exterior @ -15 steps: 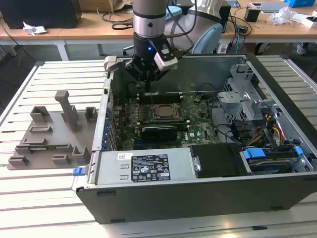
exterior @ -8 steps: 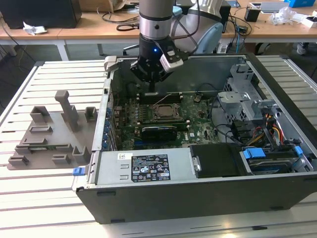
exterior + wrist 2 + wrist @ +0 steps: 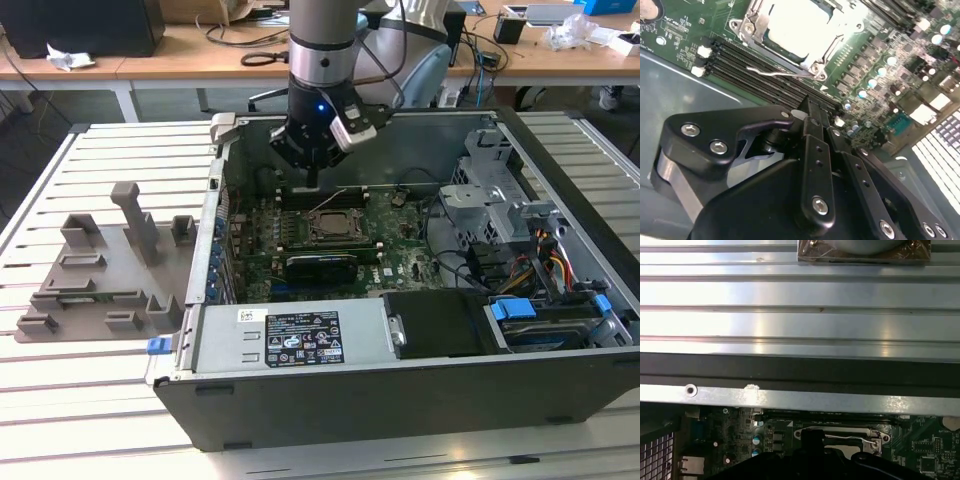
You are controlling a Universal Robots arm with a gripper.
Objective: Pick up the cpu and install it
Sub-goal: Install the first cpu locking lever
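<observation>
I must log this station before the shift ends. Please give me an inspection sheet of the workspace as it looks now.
Surface: slatted metal table, carrying an open PC case and a grey fixture at the exterior view's left.
Job's things: cpu lies inside the socket frame on the motherboard; latch wire rests beside the frame.
Clutter: nothing seen on the table itself.
Grippers: gripper hangs above the memory slots beside the socket, jaws together, holding nothing.
Cables: coloured wire bundle in the case, at the exterior view's right.
Surroundings: wooden desks behind, with cables and small items; a chair.
</observation>
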